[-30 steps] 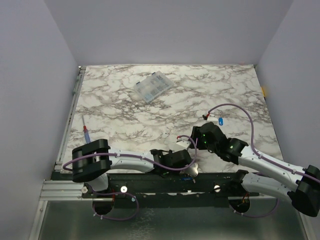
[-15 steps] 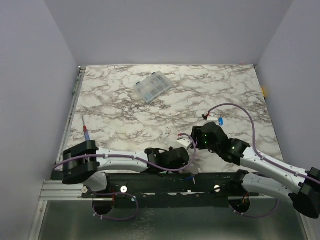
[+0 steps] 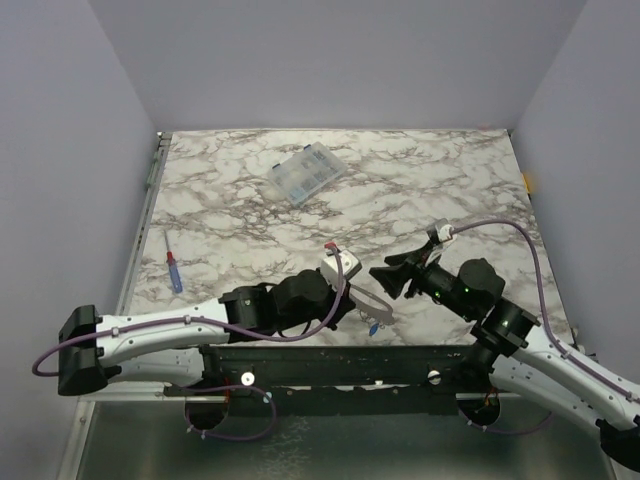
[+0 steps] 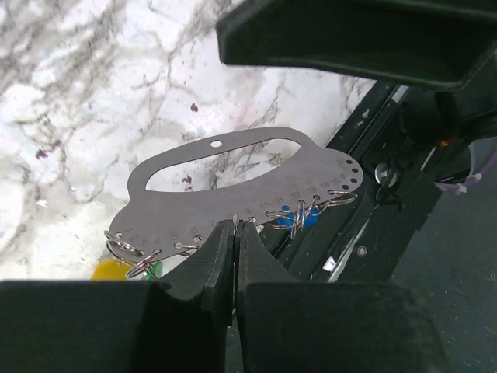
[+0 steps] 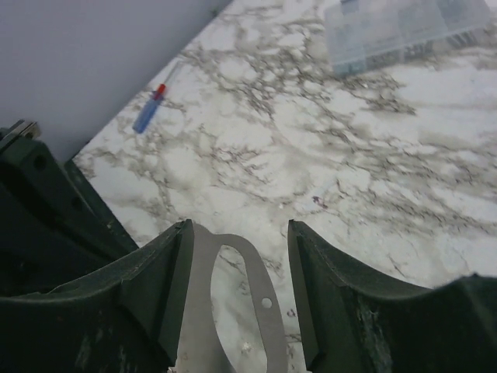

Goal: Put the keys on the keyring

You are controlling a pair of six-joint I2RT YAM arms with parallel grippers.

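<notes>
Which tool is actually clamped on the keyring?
The left tool, shut on the keyring at its edge. The right tool is open and empty, clear of the keyring.

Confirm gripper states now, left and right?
Left gripper: shut on the keyring.
Right gripper: open, with nothing between its fingers, not clamping the keyring.

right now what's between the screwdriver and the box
nothing, just bare table between the screwdriver and the box, shown in the top view
</notes>
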